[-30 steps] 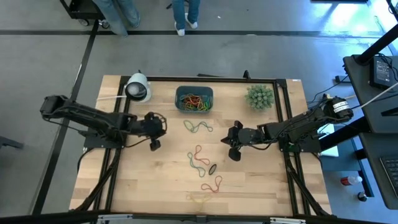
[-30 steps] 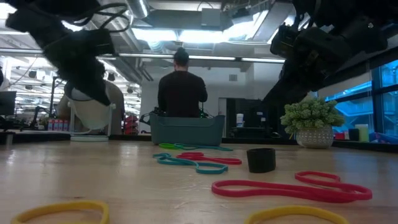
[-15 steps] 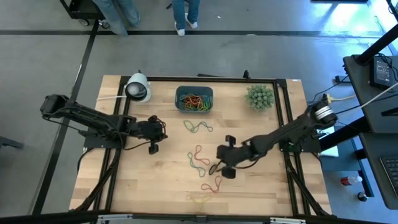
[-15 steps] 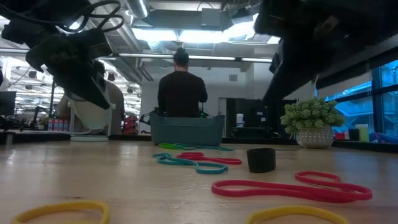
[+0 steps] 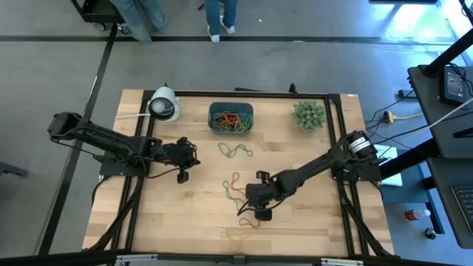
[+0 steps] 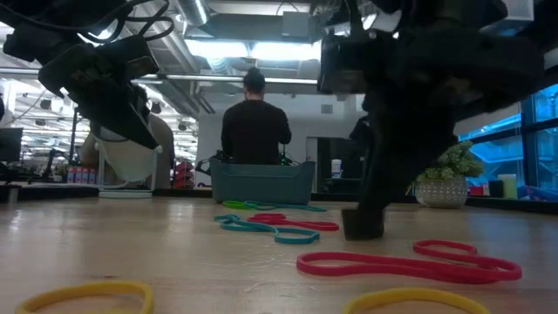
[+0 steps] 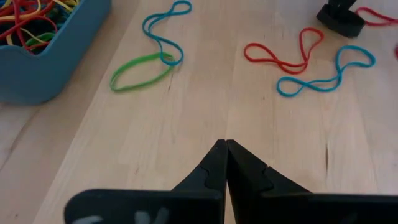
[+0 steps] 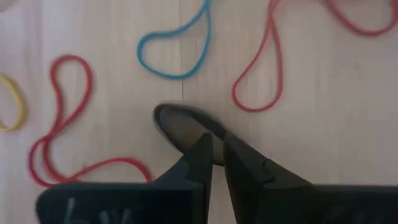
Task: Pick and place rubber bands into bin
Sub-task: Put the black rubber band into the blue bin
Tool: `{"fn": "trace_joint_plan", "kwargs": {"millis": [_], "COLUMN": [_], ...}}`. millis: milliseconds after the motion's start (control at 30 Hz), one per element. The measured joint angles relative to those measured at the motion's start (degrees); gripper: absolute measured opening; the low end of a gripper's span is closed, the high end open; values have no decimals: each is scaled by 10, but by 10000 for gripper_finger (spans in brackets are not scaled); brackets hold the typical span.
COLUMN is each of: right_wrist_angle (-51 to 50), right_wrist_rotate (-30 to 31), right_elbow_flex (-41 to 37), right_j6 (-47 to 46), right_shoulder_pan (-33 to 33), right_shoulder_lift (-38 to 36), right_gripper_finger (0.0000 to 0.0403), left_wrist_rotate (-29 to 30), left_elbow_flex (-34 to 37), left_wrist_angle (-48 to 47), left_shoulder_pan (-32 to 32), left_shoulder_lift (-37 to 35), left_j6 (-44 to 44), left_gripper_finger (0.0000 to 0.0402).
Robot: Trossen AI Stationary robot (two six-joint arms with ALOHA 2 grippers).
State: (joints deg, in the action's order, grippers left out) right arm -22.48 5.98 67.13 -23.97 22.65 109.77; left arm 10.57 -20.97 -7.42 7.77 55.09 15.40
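Note:
Rubber bands lie loose on the wooden table: a green and blue pair (image 5: 235, 151), a red and teal pair (image 5: 235, 188), a red one (image 5: 251, 220) and a yellow one (image 5: 235, 233). A wide black band (image 8: 171, 121) stands on its edge on the table (image 6: 364, 228). My right gripper (image 8: 217, 140) is down on it near the table's middle (image 5: 256, 203). The teal bin (image 5: 230, 118) sits near the far edge with several bands inside. My left gripper (image 7: 222, 144) hovers shut left of centre (image 5: 191, 155). My right gripper is opening at the black band's wall (image 8: 214, 129) on one side of the loop. One finger (image 8: 200, 152) stands inside the loop and the other (image 8: 239, 155) outside it. The fingers come from above, slanting from the table's right. The band's lower edge rests on the table.
A white cylinder (image 5: 163, 103) lies at the far left corner and a spiky green ball plant (image 5: 308, 114) stands at the far right. A person (image 6: 254, 126) stands beyond the far edge behind the bin. Bare wood lies along the table's left and right sides.
My right gripper has travelled from right of centre toward the table's left and near edges and has come down onto the black band. The band stands where it was. My left arm has kept nearly still.

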Motion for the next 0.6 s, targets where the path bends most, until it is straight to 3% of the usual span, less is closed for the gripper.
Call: {"fn": "trace_joint_plan", "kwargs": {"millis": [167,367,600], "right_wrist_angle": [2,4,4], "right_wrist_rotate": [-5,-5,-8], "right_elbow_flex": [1,1,0], "right_j6": [18,37,47], "right_shoulder_pan": [0,0,-2], "right_shoulder_lift": [16,16,16], "right_gripper_finger": [49,8,3], "left_wrist_rotate": [0,0,0], "left_elbow_flex": [0,0,0], "left_wrist_angle": [0,0,0], "left_shoulder_pan": [0,0,0], "left_shoulder_lift": [0,0,0], "left_j6": [3,3,4], "left_gripper_finger": [3,1,1]}}
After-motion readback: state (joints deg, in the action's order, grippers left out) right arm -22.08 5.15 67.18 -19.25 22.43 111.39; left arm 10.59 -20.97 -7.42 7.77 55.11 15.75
